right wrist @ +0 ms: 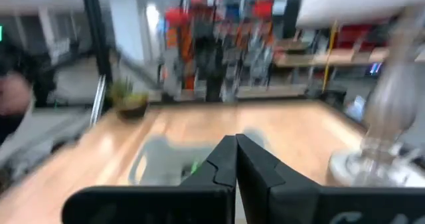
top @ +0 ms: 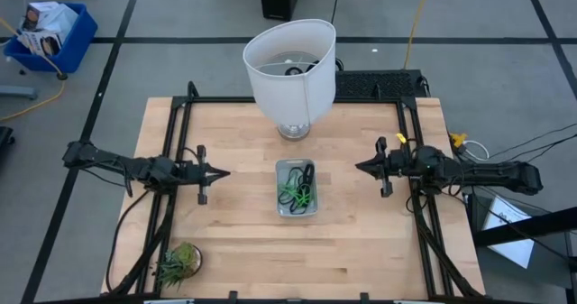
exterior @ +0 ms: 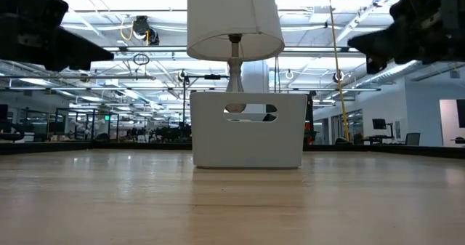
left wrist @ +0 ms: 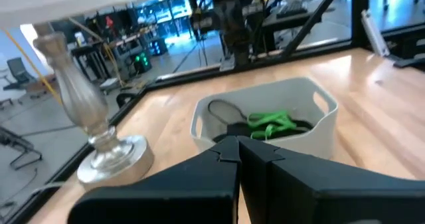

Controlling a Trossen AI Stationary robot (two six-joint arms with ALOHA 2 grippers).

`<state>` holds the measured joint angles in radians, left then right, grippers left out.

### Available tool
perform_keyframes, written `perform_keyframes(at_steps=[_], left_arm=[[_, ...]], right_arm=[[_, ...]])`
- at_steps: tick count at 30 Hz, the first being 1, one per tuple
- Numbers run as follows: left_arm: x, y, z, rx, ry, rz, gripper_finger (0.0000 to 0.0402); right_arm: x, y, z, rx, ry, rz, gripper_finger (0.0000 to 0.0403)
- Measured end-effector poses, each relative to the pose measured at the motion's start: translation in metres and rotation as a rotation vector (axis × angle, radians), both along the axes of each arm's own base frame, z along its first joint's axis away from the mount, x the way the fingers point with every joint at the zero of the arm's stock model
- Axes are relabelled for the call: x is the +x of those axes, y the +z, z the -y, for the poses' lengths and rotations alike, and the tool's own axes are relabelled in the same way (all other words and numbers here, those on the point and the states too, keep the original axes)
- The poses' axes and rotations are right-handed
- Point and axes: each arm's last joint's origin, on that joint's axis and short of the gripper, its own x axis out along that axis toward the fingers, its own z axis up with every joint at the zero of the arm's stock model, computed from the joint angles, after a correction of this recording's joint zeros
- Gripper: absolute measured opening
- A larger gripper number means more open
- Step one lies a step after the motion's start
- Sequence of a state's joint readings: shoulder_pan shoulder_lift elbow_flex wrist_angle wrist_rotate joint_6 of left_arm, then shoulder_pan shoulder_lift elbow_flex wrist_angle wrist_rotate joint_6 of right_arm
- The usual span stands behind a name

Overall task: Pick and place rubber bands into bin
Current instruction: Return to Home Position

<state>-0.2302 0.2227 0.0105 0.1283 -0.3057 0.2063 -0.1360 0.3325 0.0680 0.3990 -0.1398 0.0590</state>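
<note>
The bin [top: 297,188] is a small pale grey tray on the table's middle; it also shows in the low view [exterior: 248,130] and the left wrist view [left wrist: 265,127]. Inside it lie light-green rubber bands [top: 296,194] and dark ones [top: 297,171], also seen in the left wrist view [left wrist: 269,123]. My left gripper [top: 225,172] is shut and empty, left of the bin and above the table. My right gripper [top: 359,167] is shut and empty, right of the bin. Both grippers point at the bin.
A white lamp [top: 290,69] with a metal foot stands just beyond the bin's far end. A small spiky green plant [top: 178,262] sits at the table's near left corner. A blue crate [top: 50,35] is on the floor off the table.
</note>
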Motion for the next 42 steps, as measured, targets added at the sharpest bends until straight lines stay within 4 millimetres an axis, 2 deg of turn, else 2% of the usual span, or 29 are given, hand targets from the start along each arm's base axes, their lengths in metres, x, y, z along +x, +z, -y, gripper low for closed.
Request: perform_keyframes(at_steps=[2,5,16,24,42], left_arm=[[-0.001,0.002,0.0,0.005,-0.011,0.02,0.0001],[-0.003,0.004,0.0,0.001,-0.013,0.047,0.0001],[-0.01,0.008,0.001,0.003,-0.017,0.06,0.0],[-0.011,0.008,0.003,0.003,-0.03,0.06,0.0],[-0.012,0.008,0.005,0.015,-0.012,0.062,0.0]], right_arm=[[0.001,-0.002,-0.003,-0.014,0.025,-0.054,0.0],[0.0,0.004,-0.007,-0.047,0.023,-0.023,0.0],[-0.005,0.005,-0.015,-0.125,0.028,0.02,0.0],[-0.016,0.01,-0.017,-0.118,0.039,0.122,0.0],[-0.021,0.007,-0.016,-0.118,0.021,0.106,0.0]])
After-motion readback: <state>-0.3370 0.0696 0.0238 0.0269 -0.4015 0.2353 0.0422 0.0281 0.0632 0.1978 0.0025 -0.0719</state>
